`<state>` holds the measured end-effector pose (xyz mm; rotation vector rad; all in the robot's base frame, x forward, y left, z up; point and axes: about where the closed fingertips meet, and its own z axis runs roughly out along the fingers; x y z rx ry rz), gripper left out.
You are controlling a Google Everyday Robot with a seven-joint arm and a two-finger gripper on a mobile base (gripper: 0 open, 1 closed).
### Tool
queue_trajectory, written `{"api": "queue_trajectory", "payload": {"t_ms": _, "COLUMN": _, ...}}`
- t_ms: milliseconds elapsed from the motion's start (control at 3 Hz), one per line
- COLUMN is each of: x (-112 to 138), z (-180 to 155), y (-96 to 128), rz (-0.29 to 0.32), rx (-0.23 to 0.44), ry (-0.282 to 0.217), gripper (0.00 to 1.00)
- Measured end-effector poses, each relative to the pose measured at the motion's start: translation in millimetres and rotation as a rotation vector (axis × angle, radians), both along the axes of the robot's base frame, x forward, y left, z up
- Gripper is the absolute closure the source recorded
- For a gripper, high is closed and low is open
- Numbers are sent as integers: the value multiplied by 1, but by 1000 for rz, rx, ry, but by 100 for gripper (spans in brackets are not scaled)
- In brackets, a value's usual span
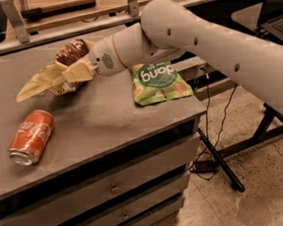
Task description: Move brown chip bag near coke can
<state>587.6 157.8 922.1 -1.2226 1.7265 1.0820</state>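
- One small red-orange metal coke can [31, 137] with white script lay on its side nearest the front-left of the flat grey cabinet top [107, 123], silver end toward the camera. It was the target, not the thing to move.
- Roughly half done, by my estimate: pick-up achieved, placement left. A bare stretch of grey top separated the can from the bag, so they were near but not yet beside each other.
- Further back, the two-finger gripper [77, 72] on the smooth white robot arm [199, 40] sat over the back-left part of the top. Its tan fingers were pinched onto the crinkly brown chip bag [44, 80].
- Bag appearance: the dark brown printed end was bunched up behind the fingers. The pale tan end stuck out leftward in a creased point, tilted down. It was longer than the can. Whether the tip touched the top could not be told.
- Remaining, as judged: bring the bag forward, lower it and release it beside the can without nudging it, since a can on its side may roll.
- At similar depth to the right, a flat green "dang" snack bag [157, 81] lay partly under the arm, well apart from the can.
- Farthest back was a wooden bench with metal uprights [132, 2].
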Motion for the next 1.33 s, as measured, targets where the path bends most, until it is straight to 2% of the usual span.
{"api": "queue_trajectory", "payload": {"t_ms": 333, "x": -11, "z": 2, "y": 1, "rz": 17, "rx": 7, "ry": 20, "gripper": 98}}
{"api": "queue_trajectory", "payload": {"t_ms": 667, "x": -15, "z": 3, "y": 2, "rz": 21, "rx": 10, "ry": 35, "gripper": 76}}
{"api": "queue_trajectory", "payload": {"t_ms": 1000, "x": -18, "z": 6, "y": 4, "rz": 29, "rx": 16, "ry": 37, "gripper": 44}}
{"api": "queue_trajectory", "payload": {"t_ms": 1333, "x": -19, "z": 7, "y": 5, "rz": 32, "rx": 17, "ry": 37, "gripper": 22}}
